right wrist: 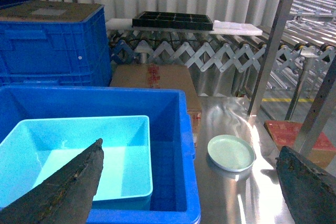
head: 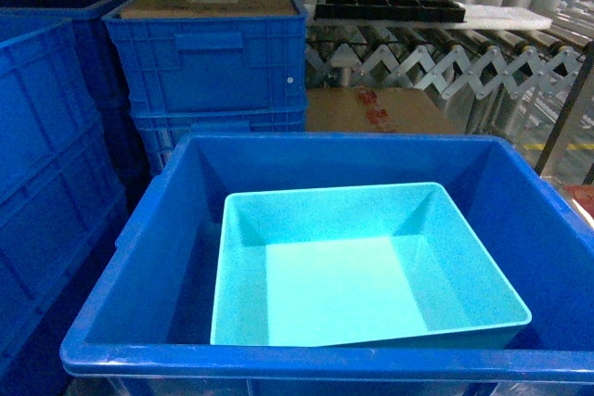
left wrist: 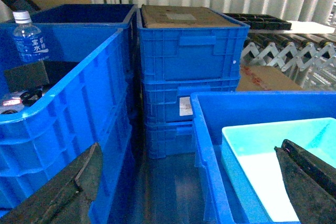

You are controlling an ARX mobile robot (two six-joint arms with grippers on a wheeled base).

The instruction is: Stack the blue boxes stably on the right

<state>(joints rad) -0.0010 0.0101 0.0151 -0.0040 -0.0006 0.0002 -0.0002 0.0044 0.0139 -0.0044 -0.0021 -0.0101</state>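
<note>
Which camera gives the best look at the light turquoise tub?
The head view: the turquoise tub shows whole, inside the blue crate. The left wrist view catches only a corner; the right wrist view shows most, partly behind a gripper finger.

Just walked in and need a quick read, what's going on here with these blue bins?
Nothing is being held right now. The turquoise tub sits inside the big blue crate, leaning slightly. Both grippers, left and right, are open with nothing between their fingers. A pale round dish lies on the steel surface beside the crate.
</note>
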